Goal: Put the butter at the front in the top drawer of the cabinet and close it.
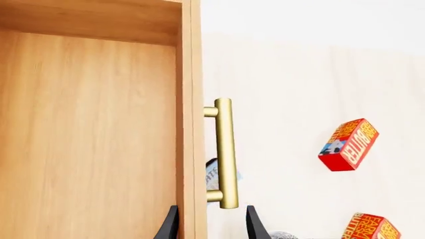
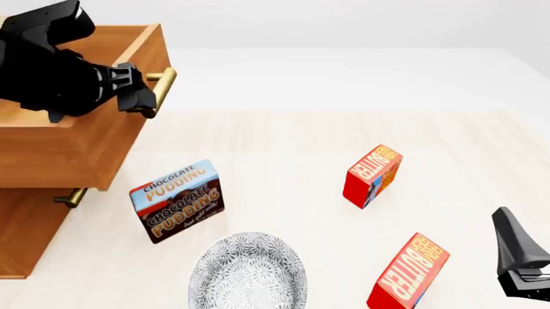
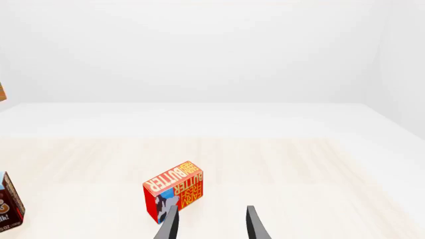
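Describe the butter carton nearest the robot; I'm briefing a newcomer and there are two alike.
Start at the wooden cabinet on the left, then cross the table rightward past the patterned bowl. The butter carton stands just right of that bowl, near the right gripper; its identical twin sits farther back.

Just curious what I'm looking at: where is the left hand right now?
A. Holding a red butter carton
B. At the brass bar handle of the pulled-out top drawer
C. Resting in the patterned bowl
B: the left hand sits at the brass bar handle of the open light-brown wooden top drawer.
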`<state>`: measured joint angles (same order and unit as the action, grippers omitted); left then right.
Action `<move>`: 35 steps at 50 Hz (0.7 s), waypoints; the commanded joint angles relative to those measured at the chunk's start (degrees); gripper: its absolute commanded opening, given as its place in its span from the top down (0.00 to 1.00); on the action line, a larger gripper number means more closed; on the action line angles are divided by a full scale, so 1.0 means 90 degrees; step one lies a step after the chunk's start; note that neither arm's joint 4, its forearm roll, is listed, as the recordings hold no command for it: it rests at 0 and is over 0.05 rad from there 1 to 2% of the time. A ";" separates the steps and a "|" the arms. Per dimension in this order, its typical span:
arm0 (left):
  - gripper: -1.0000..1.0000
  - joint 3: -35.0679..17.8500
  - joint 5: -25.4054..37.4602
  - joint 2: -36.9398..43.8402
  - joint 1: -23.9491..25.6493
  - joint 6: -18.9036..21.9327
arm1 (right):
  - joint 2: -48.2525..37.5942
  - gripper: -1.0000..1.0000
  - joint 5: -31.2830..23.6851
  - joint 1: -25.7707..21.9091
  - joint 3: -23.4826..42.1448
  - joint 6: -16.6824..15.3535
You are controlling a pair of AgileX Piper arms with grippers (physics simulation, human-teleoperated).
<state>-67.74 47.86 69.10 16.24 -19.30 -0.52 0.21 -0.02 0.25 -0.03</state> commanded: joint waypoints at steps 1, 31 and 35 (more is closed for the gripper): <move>0.00 -0.0111 -0.0068 0.0240 0.0207 0.0017 | 0.0008 0.00 -0.0005 0.0001 -0.0004 0.0001; 0.00 -0.0245 -0.0285 0.0642 0.0701 -0.0165 | 0.0009 0.00 -0.0004 0.0000 -0.0004 0.0001; 0.00 -0.0314 -0.0320 0.0713 0.0755 -0.0136 | 0.0007 0.00 -0.0005 0.0001 -0.0004 0.0002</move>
<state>-69.93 46.93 72.12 19.73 -21.00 -0.52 0.21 -0.02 0.25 -0.03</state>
